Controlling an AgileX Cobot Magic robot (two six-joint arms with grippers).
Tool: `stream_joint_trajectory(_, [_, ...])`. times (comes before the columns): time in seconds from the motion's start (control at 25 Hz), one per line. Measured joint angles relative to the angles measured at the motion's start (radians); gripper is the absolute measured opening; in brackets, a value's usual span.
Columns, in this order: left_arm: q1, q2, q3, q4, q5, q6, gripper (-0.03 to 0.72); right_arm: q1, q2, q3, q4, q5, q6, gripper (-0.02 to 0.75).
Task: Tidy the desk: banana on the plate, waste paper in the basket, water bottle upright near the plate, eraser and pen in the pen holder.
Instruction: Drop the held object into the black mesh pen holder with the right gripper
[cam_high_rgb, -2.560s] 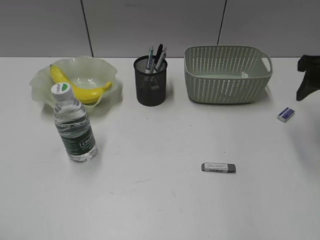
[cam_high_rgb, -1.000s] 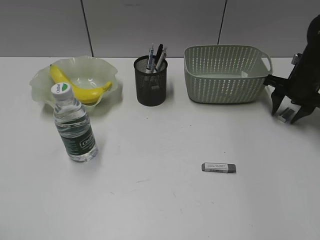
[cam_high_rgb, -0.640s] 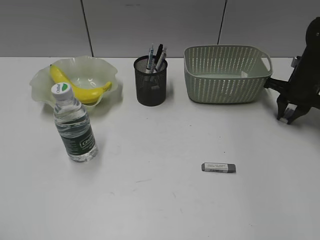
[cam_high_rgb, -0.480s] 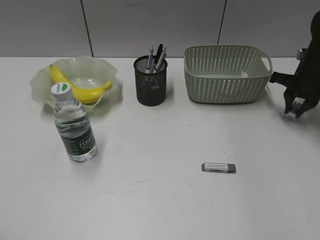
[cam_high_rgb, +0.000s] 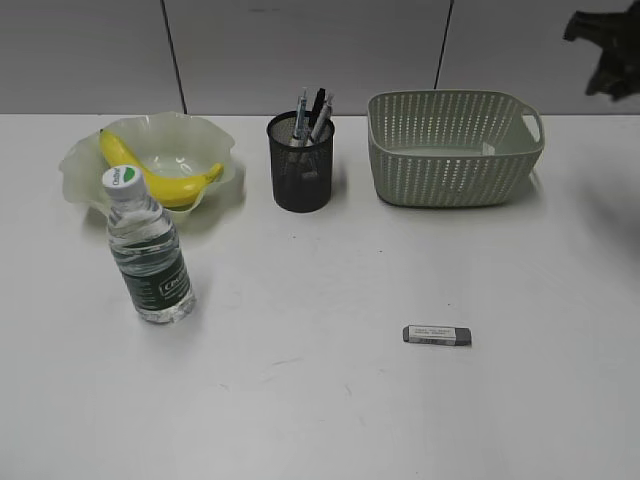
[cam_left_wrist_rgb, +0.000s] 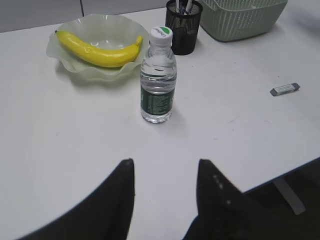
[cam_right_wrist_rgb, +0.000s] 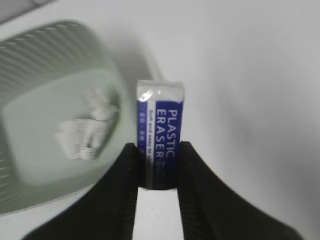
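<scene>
Two grippers belong to this scene. The right gripper (cam_right_wrist_rgb: 159, 167) has its black fingers (cam_right_wrist_rgb: 125, 172) closed on a blue and white plastic eraser (cam_right_wrist_rgb: 160, 130), which stands upright between them; in the exterior view this gripper (cam_high_rgb: 605, 50) is high at the upper right, above the white flat desk (cam_high_rgb: 330, 400). Below it, in the right wrist view, the sage-green perforated plastic basket (cam_right_wrist_rgb: 45, 115) holds a crumpled white-grey scrap of waste paper (cam_right_wrist_rgb: 87, 122) on its floor.

The left gripper (cam_left_wrist_rgb: 165, 172) hovers over the near part of the desk with its two dark fingers (cam_left_wrist_rgb: 122, 185) apart — nothing is between them.

On the left, the curved yellow banana (cam_high_rgb: 160, 180) lies in the pale green glass plate with a wavy rim (cam_high_rgb: 80, 165). The small clear water bottle with a dark green label and white cap (cam_high_rgb: 148, 250) stands upright just in front of the plate. The black metal mesh pen holder (cam_high_rgb: 300, 165) stands between plate and basket (cam_high_rgb: 455, 150) and carries several pens (cam_high_rgb: 315, 110). One more eraser-like grey block (cam_high_rgb: 437, 335) lies flat on the desk, well apart from the containers.
</scene>
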Motion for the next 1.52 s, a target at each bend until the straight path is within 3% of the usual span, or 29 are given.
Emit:
stream_joint_trajectory(0.28, [0.0, 0.0, 0.0, 0.0, 0.0, 0.0, 0.31, 0.219, -0.02, 0.0, 0.194, -0.22, -0.462, 0.195])
stream_joint_trajectory(0.56, [0.0, 0.0, 0.0, 0.0, 0.0, 0.0, 0.31, 0.388, 0.081, 0.0, 0.299, -0.53, -0.537, 0.195])
stream_joint_trajectory(1.0, [0.0, 0.0, 0.0, 0.0, 0.0, 0.0, 0.31, 0.5, 0.243, 0.0, 0.332, -0.742, -0.539, 0.195])
stream_joint_trajectory(1.2, [0.0, 0.0, 0.0, 0.0, 0.0, 0.0, 0.31, 0.506, 0.294, 0.0, 0.332, -0.83, -0.54, 0.195])
stream_joint_trajectory(1.52, [0.0, 0.0, 0.0, 0.0, 0.0, 0.0, 0.31, 0.506, 0.334, 0.0, 0.332, -0.84, -0.53, 0.202])
